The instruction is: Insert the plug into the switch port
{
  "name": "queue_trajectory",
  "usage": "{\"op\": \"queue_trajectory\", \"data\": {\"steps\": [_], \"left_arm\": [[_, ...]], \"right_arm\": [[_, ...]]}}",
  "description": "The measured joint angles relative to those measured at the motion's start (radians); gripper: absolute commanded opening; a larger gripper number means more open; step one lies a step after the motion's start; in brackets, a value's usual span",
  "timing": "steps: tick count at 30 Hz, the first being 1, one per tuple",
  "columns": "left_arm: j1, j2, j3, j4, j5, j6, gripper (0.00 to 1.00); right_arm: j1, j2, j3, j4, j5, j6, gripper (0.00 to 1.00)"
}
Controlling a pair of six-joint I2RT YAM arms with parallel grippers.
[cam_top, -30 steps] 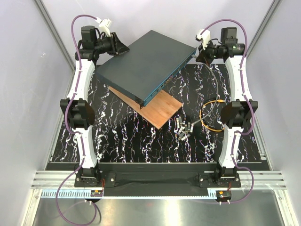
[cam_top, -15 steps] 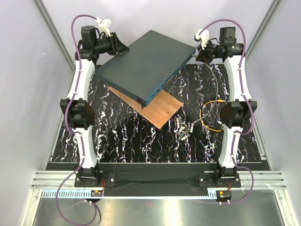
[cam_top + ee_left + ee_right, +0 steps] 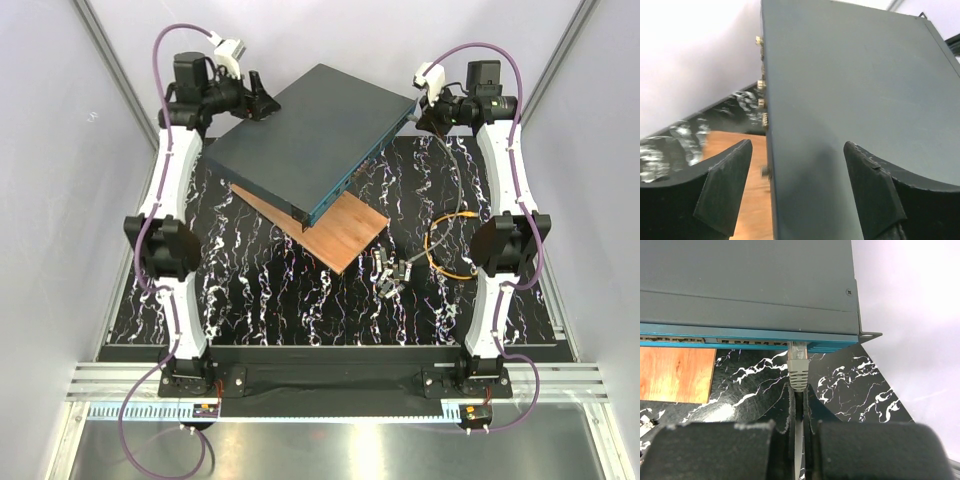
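The switch [image 3: 310, 140] is a flat dark grey box with a teal front face, raised well above a wooden board. My right gripper [image 3: 798, 392] is shut on the grey cable just behind the plug [image 3: 798, 372], which has a grey ribbed boot and a clear tip. The tip sits in the switch port [image 3: 797, 345] near the right end of the teal face. In the top view the right gripper [image 3: 418, 115] is at the switch's right corner. My left gripper [image 3: 797, 190] is open, its fingers [image 3: 725, 190] either side of the switch's rear edge [image 3: 855, 90] without touching it.
The wooden board [image 3: 340, 228] lies on a black marbled mat [image 3: 260, 290]. Small grey metal modules [image 3: 392, 272] and a coiled yellow-orange cable [image 3: 450, 248] lie right of centre. White walls stand close on both sides and behind.
The left gripper has opened and released the switch's rear corner, drawing back slightly. The switch shifted a little a second ago and has stayed put since. The right gripper stays shut on the plug's cable.
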Motion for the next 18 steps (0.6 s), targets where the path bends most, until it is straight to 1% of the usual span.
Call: {"op": "queue_trajectory", "data": {"steps": [4,7,9,10,12,13,15,18], "left_arm": [[-0.016,-0.118,-0.003,-0.098,-0.077,0.164,0.82],[-0.074,-0.269,-0.080,-0.141,-0.167,0.303,0.86],[-0.174,-0.371,-0.159,-0.142,-0.238,0.388,0.89],[-0.230,-0.423,-0.208,-0.142,-0.280,0.438,0.92],[-0.368,-0.509,-0.304,-0.130,-0.389,0.537,0.95],[-0.437,-0.537,-0.345,-0.129,-0.446,0.586,0.99],[-0.554,-0.559,-0.400,-0.133,-0.547,0.665,0.99],[-0.663,-0.549,-0.447,-0.141,-0.695,0.745,0.99]], "right_arm": [[0.000,0.000,0.000,0.001,0.000,0.015,0.00],[0.000,-0.001,-0.004,0.006,0.001,0.034,0.00],[0.000,-0.002,-0.005,0.008,0.001,0.048,0.00],[0.000,-0.003,-0.006,0.010,0.001,0.055,0.00],[0.000,-0.004,-0.010,0.015,0.001,0.066,0.00],[0.000,-0.005,-0.011,0.015,0.001,0.071,0.00],[0.000,-0.005,-0.011,0.016,0.001,0.079,0.00],[0.000,-0.005,-0.011,0.016,0.001,0.089,0.00]]}}
